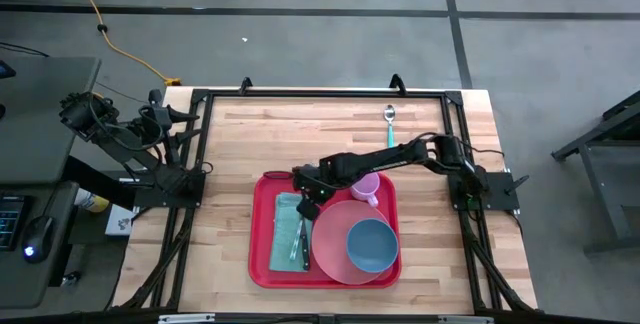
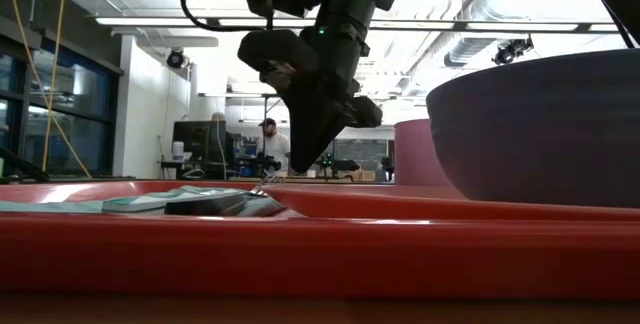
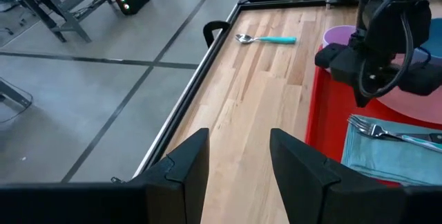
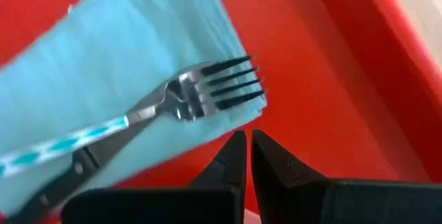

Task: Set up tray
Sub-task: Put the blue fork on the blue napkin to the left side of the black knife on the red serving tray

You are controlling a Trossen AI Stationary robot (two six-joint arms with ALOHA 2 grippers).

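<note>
The red tray (image 1: 258, 234) lies in the middle of the table. On it are a pink plate (image 1: 335, 254) with a blue bowl (image 1: 372, 246), a pink cup (image 1: 366, 188), and a teal napkin (image 4: 103, 72) bearing a fork (image 4: 200, 92) and a knife (image 4: 69, 175). My right gripper (image 4: 245, 144) is shut and points steeply down over the tray's far left part, just beside the fork's tines and the napkin's corner. In the low view its tip (image 2: 300, 169) stands a little above the tray. My left gripper (image 3: 238, 137) waits open off the table's far left corner, with nothing between its fingers.
A teal-handled spoon (image 1: 390, 119) lies on the bare wood near the table's far edge, right of centre. A black frame (image 1: 200, 144) runs along the table's edges. Bare wood shows left, right and beyond the tray.
</note>
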